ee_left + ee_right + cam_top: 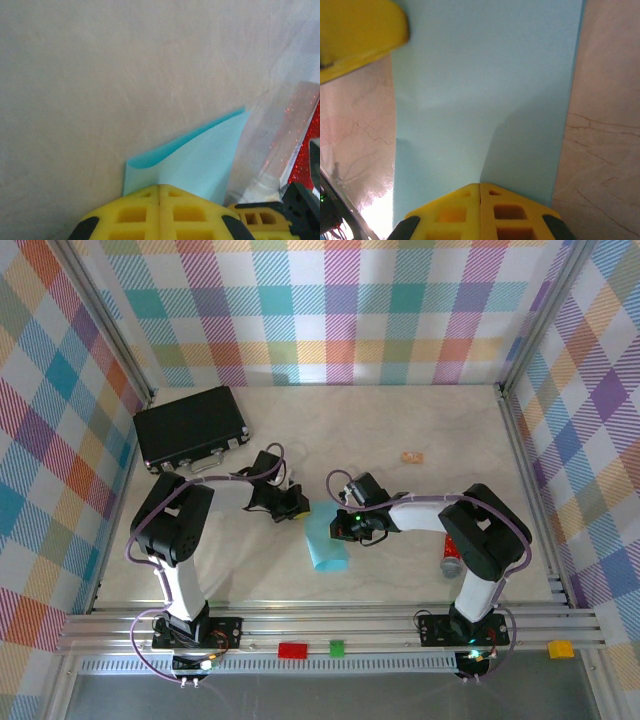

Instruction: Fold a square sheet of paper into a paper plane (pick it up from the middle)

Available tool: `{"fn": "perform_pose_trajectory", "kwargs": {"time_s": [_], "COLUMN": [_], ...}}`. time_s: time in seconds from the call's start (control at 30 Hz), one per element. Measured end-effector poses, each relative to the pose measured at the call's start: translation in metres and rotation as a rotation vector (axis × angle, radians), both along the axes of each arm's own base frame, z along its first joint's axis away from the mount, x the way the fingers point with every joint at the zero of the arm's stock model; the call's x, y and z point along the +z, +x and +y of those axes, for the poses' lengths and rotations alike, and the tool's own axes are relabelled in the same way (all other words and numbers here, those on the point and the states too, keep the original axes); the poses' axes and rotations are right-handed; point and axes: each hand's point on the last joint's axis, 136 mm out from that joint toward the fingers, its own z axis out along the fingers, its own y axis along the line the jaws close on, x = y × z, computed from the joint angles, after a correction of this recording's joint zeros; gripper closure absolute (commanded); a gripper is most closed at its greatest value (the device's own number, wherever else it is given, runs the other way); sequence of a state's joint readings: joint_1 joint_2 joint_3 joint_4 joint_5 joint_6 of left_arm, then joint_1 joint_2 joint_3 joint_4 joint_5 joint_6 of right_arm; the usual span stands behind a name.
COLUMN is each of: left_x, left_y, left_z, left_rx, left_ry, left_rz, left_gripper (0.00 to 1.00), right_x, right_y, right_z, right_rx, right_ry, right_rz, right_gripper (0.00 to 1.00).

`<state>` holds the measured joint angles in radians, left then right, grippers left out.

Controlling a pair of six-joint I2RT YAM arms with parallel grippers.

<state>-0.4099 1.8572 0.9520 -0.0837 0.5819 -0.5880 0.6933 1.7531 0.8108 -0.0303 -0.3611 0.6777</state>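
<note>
The sheet of paper (pixel 325 548) lies on the table (pixel 420 420) at centre, near the front edge, between the two arms. It is folded over into a narrow strip, with its long axis running near to far. In the left wrist view the fold shows as two layers (pixel 200 160) with a darker opening along the upper edge. The left gripper (pixel 298 506) is at the strip's far left corner, fingers fully together (pixel 160 186), tips at the paper's edge. The right gripper (pixel 342 528) is at the strip's right side, fingers also fully together (pixel 480 185), tips against the paper surface (pixel 485 90). Whether either gripper pinches the paper or only presses on it cannot be determined. A black case (pixel 190 427) sits far left, a tan scrap (pixel 412 456) far right of centre, and a red can (pixel 452 558) beside the right arm.
</note>
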Motion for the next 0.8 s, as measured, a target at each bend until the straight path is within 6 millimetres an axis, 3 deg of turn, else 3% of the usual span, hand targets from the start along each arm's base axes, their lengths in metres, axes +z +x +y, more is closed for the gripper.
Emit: {"fn": "perform_pose_trajectory", "kwargs": {"time_s": [0.67, 0.8], "left_x": [0.006, 0.008], "left_y": [0.039, 0.037], "left_z": [0.028, 0.03], "left_rx": [0.146, 0.152], "left_ry": [0.156, 0.168], "left_rz": [-0.042, -0.032], "left_gripper": [1.0, 1.0], "right_x": [0.0, 0.0], "right_y": [-0.001, -0.002], "right_z": [-0.001, -0.001], "right_rx": [-0.016, -0.023], "right_ry": [0.008, 0.01], "right_rz": [0.004, 0.008], "right_gripper": [1.0, 1.0]}}
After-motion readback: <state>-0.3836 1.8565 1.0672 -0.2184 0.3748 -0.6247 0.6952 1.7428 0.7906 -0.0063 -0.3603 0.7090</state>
